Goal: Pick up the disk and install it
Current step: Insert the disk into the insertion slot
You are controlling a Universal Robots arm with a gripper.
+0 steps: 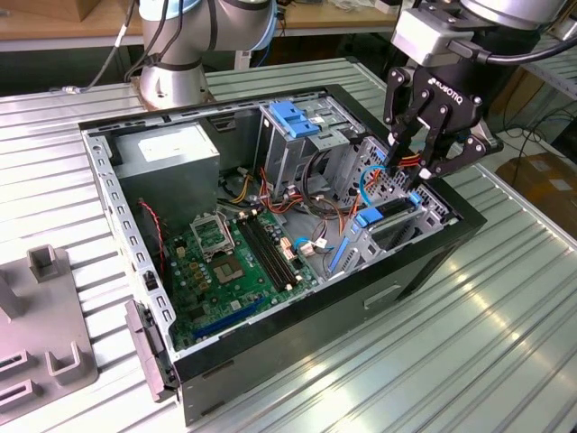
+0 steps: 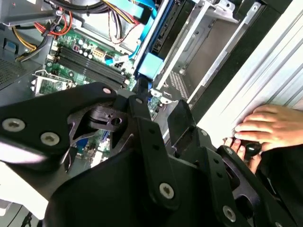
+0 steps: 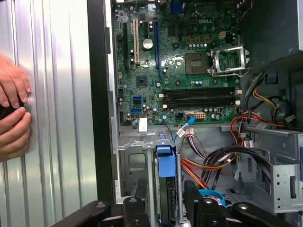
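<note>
Claw (image 1: 412, 171) released, fingers (image 3: 191, 201) spread, hanging tips-down over the front corner of the open computer case (image 1: 297, 334), toward the exterior view's right. Lined up over the disk (image 3: 165, 187), one finger to each side in the first wrist view, with a gap between each finger and the drive. Disk seated on edge in the sheet-metal bay (image 3: 135, 163), blue rail end toward the motherboard (image 3: 189, 71).

Tight on both flanks from the bay walls, black case wall close by; open above, case lying on its side.

Bundle of red, orange and yellow cables (image 3: 208, 165) and a blue data cable (image 3: 184, 128) looping just beside the bay, near the claw. Deeper in: drive cage with blue plastic top (image 1: 293, 117), grey power-supply box (image 1: 171, 158).

Outside, on the ribbed metal bench (image 1: 505, 307): a person's hand (image 2: 271, 126) near the case wall, closed on a small dark object; grey fixture (image 1: 45, 343) well apart at the exterior view's left.
</note>
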